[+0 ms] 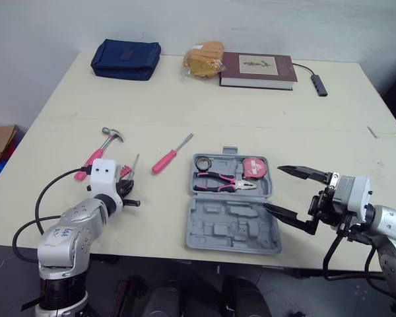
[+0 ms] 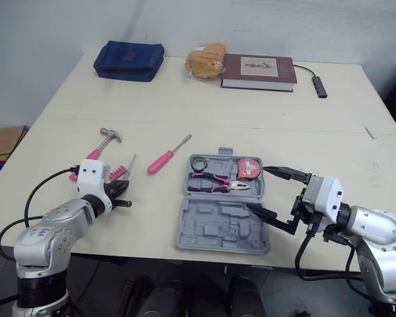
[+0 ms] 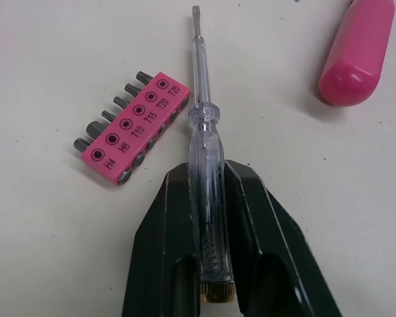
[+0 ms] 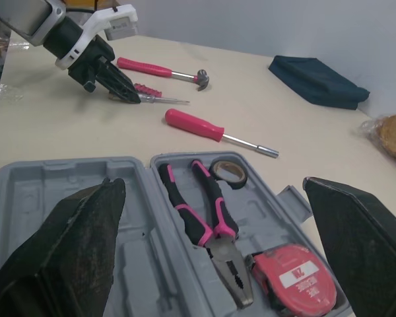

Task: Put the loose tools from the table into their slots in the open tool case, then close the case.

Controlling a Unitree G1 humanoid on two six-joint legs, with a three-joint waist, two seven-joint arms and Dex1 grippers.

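left eye / tool case (image 1: 232,210): is being shown open and flat near the front edge of the surface (image 1: 204,112), between the two hands. The near half's moulded slots are lying unfilled.
left eye / slotted tools: pliers (image 1: 221,183), tape measure (image 1: 253,168) and tape roll (image 1: 202,162) are being carried in the far half.
left eye / loose tools: hammer (image 1: 99,150) and pink screwdriver (image 1: 165,161) are lying on the surface left of the case, apart from each other.
left eye / left hand (image 1: 127,187): is being held low over the surface, left of the case, near the hammer's handle.
left eye / right hand (image 1: 272,188): is being held just beside the case's right edge, spread wide, with nothing gripped.
right eye / far edge: blue pouch (image 2: 129,61), bagged bread (image 2: 204,61) and book (image 2: 259,71) are lying in a row. A small adapter (image 2: 319,86) on a cable is lying right of the book.
left wrist / left hand: is being closed on the handle of the clear screwdriver (image 3: 199,99), whose blade is pointing away from the hand.
left wrist / bit holder (image 3: 133,125): is lying on the surface just beside the clear screwdriver's shaft.
right wrist / right hand: its fingers (image 4: 72,251) are being held far apart, with the open case lying between them.
right wrist / left hand: is being seen across the surface, clamped on the clear screwdriver, with the hammer beyond it.
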